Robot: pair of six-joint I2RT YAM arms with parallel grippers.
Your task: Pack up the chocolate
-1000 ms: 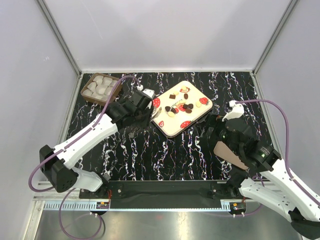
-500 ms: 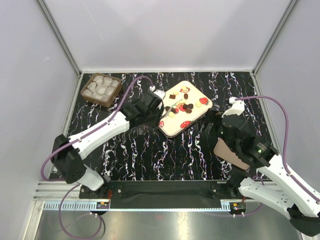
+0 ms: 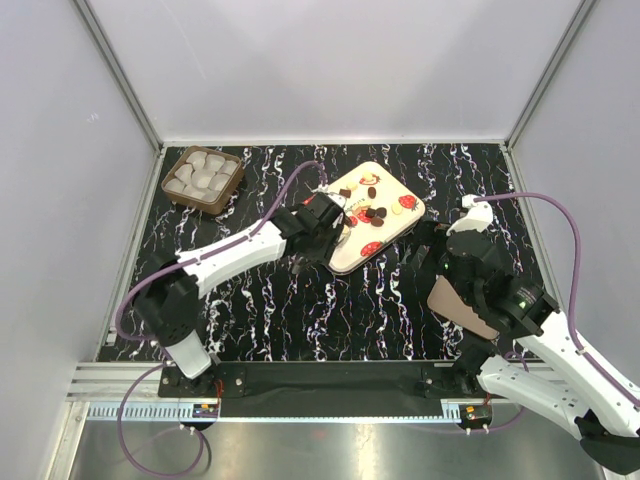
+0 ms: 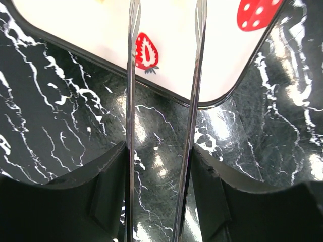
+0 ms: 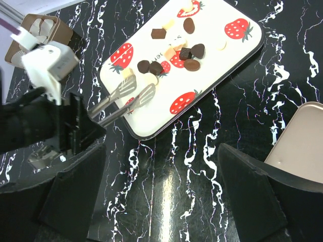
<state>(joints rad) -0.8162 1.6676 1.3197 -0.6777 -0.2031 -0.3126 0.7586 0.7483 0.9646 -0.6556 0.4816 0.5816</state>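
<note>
Black white-veined tabletop, a cream strawberry-printed tray mid-table, and the small brown, tan and cream chocolates lie scattered over its far half. Left gripper clasps slim metal tongs, tips parted and empty, just short of the nearest dark pieces. Best to straddle one outlying piece, then squeeze gently. Right gripper hangs wide open, holding nothing, off the tray's right edge. Bare table runs left toward the brown box of white paper cups.

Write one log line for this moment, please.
left gripper: holding tongs, tips apart above tray, nothing caught | right gripper: open, empty | chocolates: loose on tray
</note>
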